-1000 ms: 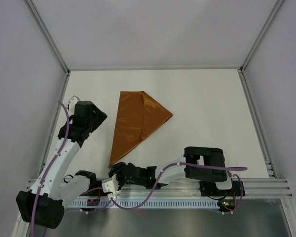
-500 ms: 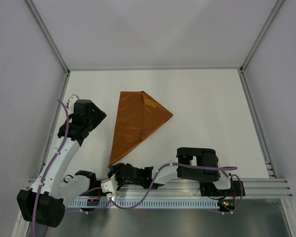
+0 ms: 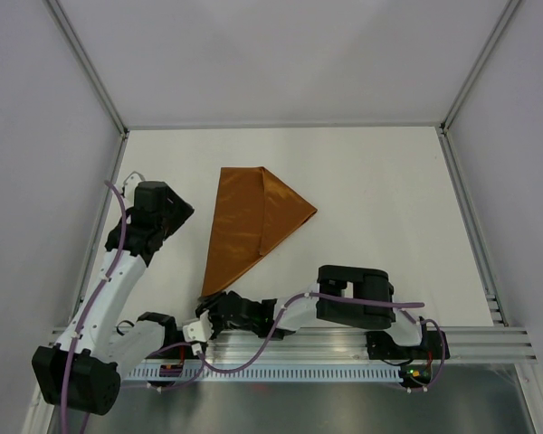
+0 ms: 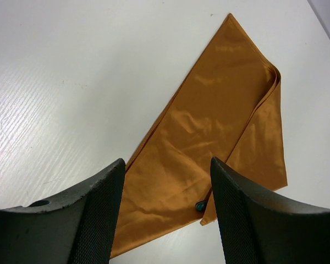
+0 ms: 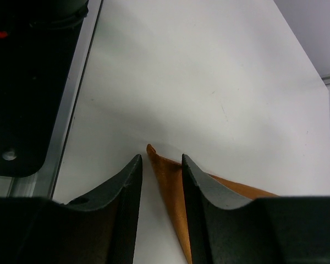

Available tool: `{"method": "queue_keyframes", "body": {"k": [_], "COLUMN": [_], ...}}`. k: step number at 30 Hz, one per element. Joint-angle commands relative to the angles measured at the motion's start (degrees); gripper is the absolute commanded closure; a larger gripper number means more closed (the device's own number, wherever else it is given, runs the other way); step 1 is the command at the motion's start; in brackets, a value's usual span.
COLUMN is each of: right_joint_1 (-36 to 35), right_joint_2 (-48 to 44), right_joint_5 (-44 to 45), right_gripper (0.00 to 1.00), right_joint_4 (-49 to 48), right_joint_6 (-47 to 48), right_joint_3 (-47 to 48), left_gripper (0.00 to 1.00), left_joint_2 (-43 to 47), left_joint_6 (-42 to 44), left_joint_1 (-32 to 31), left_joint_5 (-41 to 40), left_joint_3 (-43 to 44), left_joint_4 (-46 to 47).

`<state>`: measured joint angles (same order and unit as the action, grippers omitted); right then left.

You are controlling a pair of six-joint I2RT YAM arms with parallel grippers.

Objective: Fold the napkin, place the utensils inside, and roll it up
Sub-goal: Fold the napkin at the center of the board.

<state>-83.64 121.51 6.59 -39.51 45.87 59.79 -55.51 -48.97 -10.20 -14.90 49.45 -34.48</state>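
One napkin is lying folded on the table. Its near corner is poking between the right gripper's fingers, which are standing partly apart around it. The left gripper is hanging spread wide beside the napkin's left edge, holding nothing.

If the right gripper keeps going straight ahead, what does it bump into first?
The right gripper would most likely meet the napkin first: its pointed corner lies right between the open jaws.
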Motion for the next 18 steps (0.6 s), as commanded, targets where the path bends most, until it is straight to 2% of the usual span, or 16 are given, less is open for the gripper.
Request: {"method": "queue_keyframes", "body": {"k": [1, 8, 14, 15, 18], "right_joint_1": [0.1, 0.7, 0.8, 0.8, 0.8], "right_joint_2": [1.1, 2.3, 2.3, 2.2, 1.9], "right_joint_5": [-2.3, -2.7, -2.4, -2.4, -2.0], "right_gripper": [0.59, 0.66, 0.82, 0.89, 0.94], "right_joint_4": [-2.5, -2.8, -2.8, -2.8, -2.9], "right_joint_6": [-0.7, -0.7, -1.2, -1.3, -1.2], "right_joint_3": [1.8, 2.1, 2.3, 2.3, 2.2], "left_gripper": [0.31, 0.31, 0.31, 0.32, 0.31], "left_joint_2": [-0.4, -0.6, -0.7, -0.8, -0.8], "left_joint_6": [2.1, 2.5, 2.5, 2.6, 2.6], "left_joint_1": [0.5, 0.7, 1.0, 1.0, 1.0], "left_joint_5": [0.9, 1.1, 1.4, 1.5, 1.6], "left_joint_3": [2.2, 2.1, 2.1, 2.1, 1.8], "left_joint_4": [1.6, 1.9, 2.2, 2.2, 2.4]}}
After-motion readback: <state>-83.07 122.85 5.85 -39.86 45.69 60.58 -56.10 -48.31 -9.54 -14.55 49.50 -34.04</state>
